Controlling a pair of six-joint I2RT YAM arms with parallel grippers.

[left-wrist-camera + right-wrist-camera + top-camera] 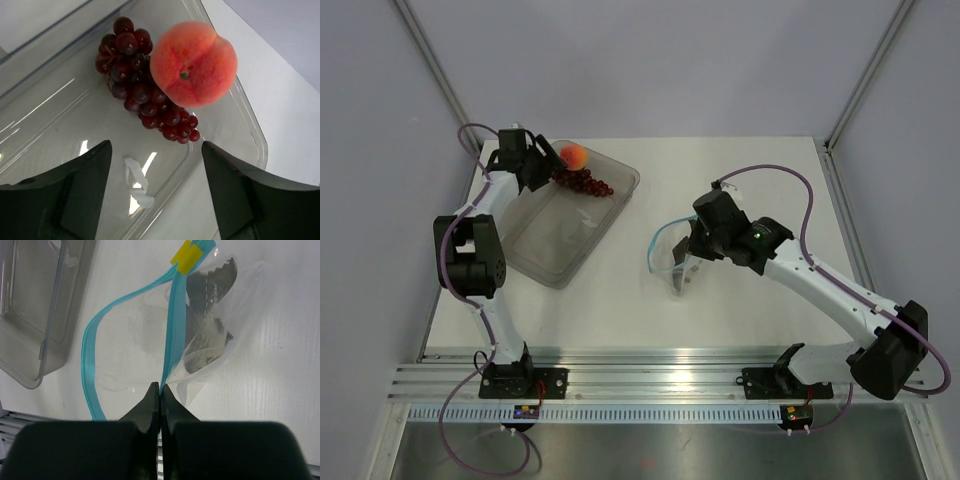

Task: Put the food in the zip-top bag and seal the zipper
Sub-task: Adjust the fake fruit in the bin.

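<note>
Right of the tray (545, 250), the zip-top bag (135, 340) lies limp and light; our right gripper (160, 390) is clamped on its zipper (172, 325). In the tray's far corner, the grapes (135, 90), a loose cluster, touch the peach (192, 62). We judge it slippery: grasp across its middle. The left gripper (156, 150) hangs spread above.

a white table (750, 310) carries a translucent grey tray (545, 248) on its left side and a clear zip-top bag (667, 256) near the middle, the two well apart.

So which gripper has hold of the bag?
The right gripper, shut on the zipper of the bag; the left gripper is open beside the peach and grapes in the tray.
</note>
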